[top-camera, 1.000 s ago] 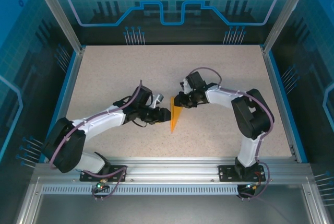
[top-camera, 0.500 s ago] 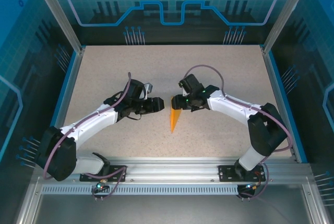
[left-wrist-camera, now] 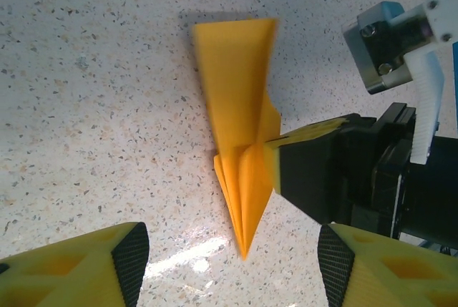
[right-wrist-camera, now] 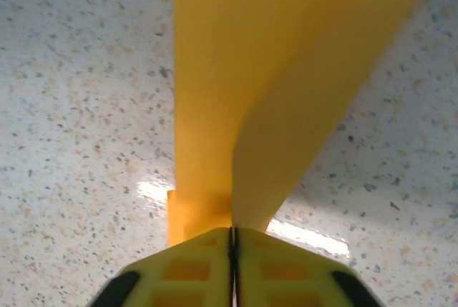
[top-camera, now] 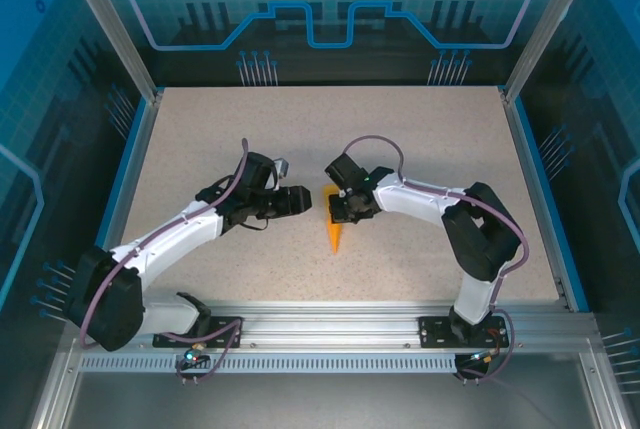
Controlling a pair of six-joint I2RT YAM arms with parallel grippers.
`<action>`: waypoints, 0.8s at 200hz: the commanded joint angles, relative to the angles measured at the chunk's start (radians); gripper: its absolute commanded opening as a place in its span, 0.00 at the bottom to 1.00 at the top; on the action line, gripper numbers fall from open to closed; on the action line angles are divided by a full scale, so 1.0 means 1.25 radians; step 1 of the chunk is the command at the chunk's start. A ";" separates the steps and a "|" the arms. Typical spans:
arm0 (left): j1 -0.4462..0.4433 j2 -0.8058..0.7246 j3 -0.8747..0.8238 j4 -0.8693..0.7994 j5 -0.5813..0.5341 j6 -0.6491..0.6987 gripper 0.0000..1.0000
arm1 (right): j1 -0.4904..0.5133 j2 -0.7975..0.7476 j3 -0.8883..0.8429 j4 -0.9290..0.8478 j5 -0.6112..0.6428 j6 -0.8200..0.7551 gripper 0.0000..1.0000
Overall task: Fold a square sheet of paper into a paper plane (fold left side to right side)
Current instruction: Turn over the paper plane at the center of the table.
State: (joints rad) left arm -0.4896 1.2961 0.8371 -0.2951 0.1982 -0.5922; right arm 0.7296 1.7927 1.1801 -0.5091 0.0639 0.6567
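Note:
The square sheet of paper is folded into a narrow, pointed orange paper plane (top-camera: pixel 335 237) lying mid-table, its tip toward the near edge. In the left wrist view the paper plane (left-wrist-camera: pixel 236 92) shows layered folds, and its tip lies between my spread left fingers. My left gripper (top-camera: pixel 308 201) (left-wrist-camera: pixel 232 260) is open, just left of the plane and not touching it. My right gripper (top-camera: pixel 343 211) (right-wrist-camera: pixel 232 239) is shut on the plane's folded keel near the middle. Its yellow fingertip (left-wrist-camera: pixel 308 171) pinches the paper from the right. The paper plane (right-wrist-camera: pixel 229 71) stretches away from the closed jaws.
The speckled table (top-camera: pixel 420 129) has blue rails along its left and right sides and an aluminium frame along the near edge (top-camera: pixel 330 324). Both arms reach inward and nearly meet at the centre. Open tabletop lies behind and to both sides of them.
My left gripper backed off to the upper left, opening. My right gripper moved down-left onto the plane's middle and shut on it.

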 commanded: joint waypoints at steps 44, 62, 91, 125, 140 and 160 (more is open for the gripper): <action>0.014 -0.080 0.046 -0.084 -0.070 0.037 0.69 | 0.016 -0.160 -0.047 0.072 -0.151 -0.005 0.00; 0.020 -0.110 0.046 -0.093 -0.094 0.039 0.72 | 0.009 -0.186 -0.099 0.140 -0.202 0.009 0.00; 0.029 -0.134 0.038 -0.097 -0.107 0.037 0.75 | -0.031 -0.183 -0.218 0.261 -0.251 0.055 0.00; 0.029 -0.130 0.025 -0.092 -0.096 0.029 0.76 | -0.088 -0.141 -0.335 0.396 -0.305 0.082 0.00; 0.028 -0.130 0.021 -0.091 -0.094 0.024 0.76 | -0.096 -0.143 -0.349 0.391 -0.291 0.074 0.00; 0.029 -0.133 0.019 -0.092 -0.093 0.020 0.76 | -0.105 -0.162 -0.357 0.365 -0.271 0.059 0.00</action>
State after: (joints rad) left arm -0.4606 1.1378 0.8619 -0.3927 0.0898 -0.5697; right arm 0.6132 1.6188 0.7368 -0.1032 -0.2638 0.7372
